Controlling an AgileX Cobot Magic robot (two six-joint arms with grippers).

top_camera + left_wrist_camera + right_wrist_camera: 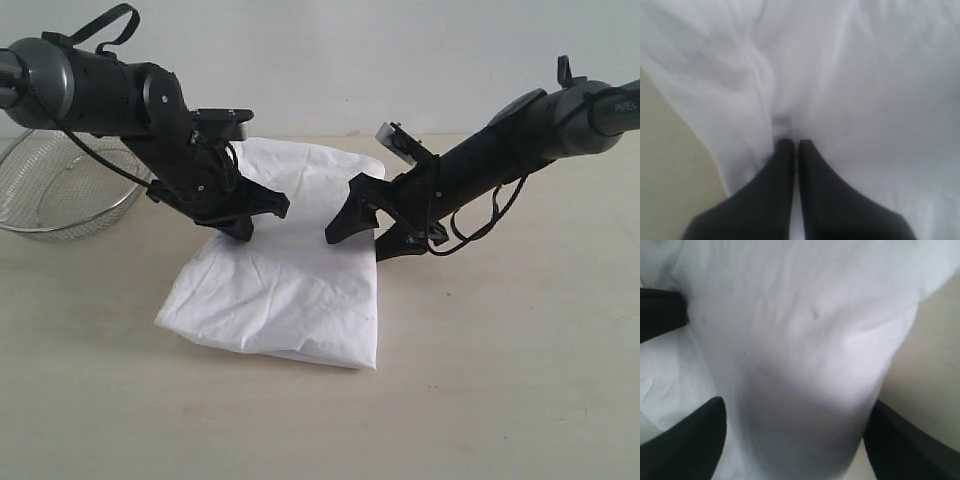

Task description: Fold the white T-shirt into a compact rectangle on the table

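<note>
Pale beige worktop [520,390] carries the white T-shirt [290,290] at its middle, already doubled into a rough, lopsided block with no lettering showing. The left gripper [791,146] is closed tight, its tips down at a small pucker of cloth; whether any fabric is pinched between them I cannot tell. The right gripper [795,440] stands wide open, straddling the shirt's right-hand edge and holding nothing. Folding looks far along, likely at a last fold or a tidy-up. The next move probably calls for the right gripper to lower and close on every layer of that edge before carrying it across.
</note>
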